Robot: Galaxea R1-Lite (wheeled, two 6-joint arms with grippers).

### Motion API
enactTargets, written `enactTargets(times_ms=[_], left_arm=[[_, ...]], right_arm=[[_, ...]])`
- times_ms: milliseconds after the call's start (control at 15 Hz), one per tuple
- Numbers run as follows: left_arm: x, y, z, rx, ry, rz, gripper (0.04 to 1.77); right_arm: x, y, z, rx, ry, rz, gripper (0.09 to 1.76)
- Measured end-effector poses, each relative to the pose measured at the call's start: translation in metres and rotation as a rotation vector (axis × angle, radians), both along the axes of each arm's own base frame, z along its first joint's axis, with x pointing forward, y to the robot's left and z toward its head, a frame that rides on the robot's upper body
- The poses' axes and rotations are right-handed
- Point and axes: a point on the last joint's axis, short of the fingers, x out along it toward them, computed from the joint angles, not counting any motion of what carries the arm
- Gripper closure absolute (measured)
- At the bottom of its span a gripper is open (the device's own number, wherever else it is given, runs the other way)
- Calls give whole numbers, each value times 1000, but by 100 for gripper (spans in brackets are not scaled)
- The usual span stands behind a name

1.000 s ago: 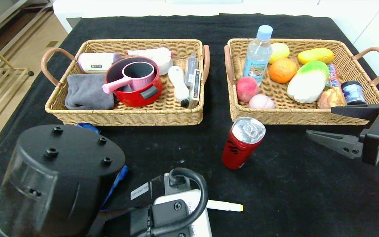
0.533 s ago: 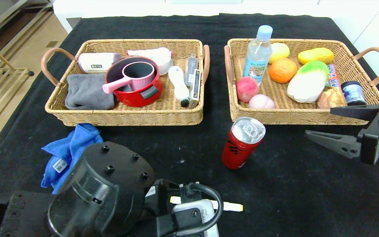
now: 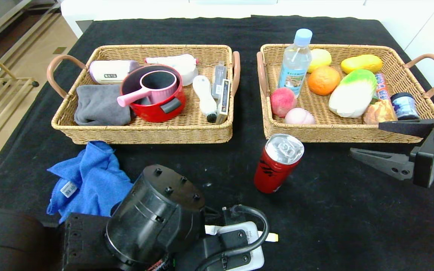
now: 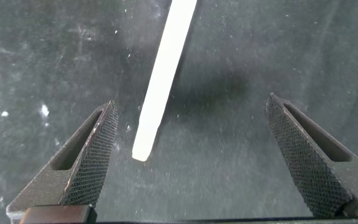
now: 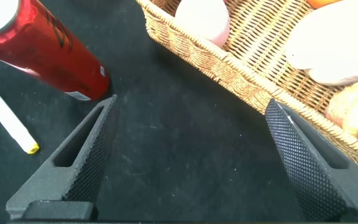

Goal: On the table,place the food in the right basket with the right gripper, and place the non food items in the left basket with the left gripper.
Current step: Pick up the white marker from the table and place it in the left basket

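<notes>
From the head camera, you are looking at the table [image 3: 217,30] with the left basket [image 3: 145,131] and the right basket [image 3: 337,132] sitting side by side at the far half. The red can [image 3: 277,163] is standing upright on the cloth just in front of the right basket's near left corner. The bright blue cloth [image 3: 89,180] is lying crumpled in front of the left basket. Your left arm is filling the near edge, and only the yellow tip of the pale stick [image 3: 272,237] is peeking out beside its wrist. The right gripper [image 3: 367,141] is hovering to the right of the can, near the basket's front wall, with its fingers spread wide and nothing between them.

In the left wrist view, the left gripper [image 4: 207,134] is pointing down at the black cloth with its fingers standing far apart. The stick [image 4: 163,74] is lying on the table between them, closer to one finger than the other, touching neither.

In the right wrist view, the right gripper [image 5: 191,127] is showing the same wide gap. The can [image 5: 42,53] is sitting just beyond one fingertip, not between the fingers, the stick [image 5: 5,121] is lying near it, and the basket's wicker wall [image 5: 229,65] is running past the other finger.
</notes>
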Motion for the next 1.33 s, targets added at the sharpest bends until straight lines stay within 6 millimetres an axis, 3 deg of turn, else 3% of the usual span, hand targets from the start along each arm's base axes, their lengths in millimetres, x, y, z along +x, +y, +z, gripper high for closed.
enactTargets(times_ms=[1333], left_arm=[[14,-7,-17,-15,33,4,9]], right_arm=[[2,-3,0,3,1,-3,14]])
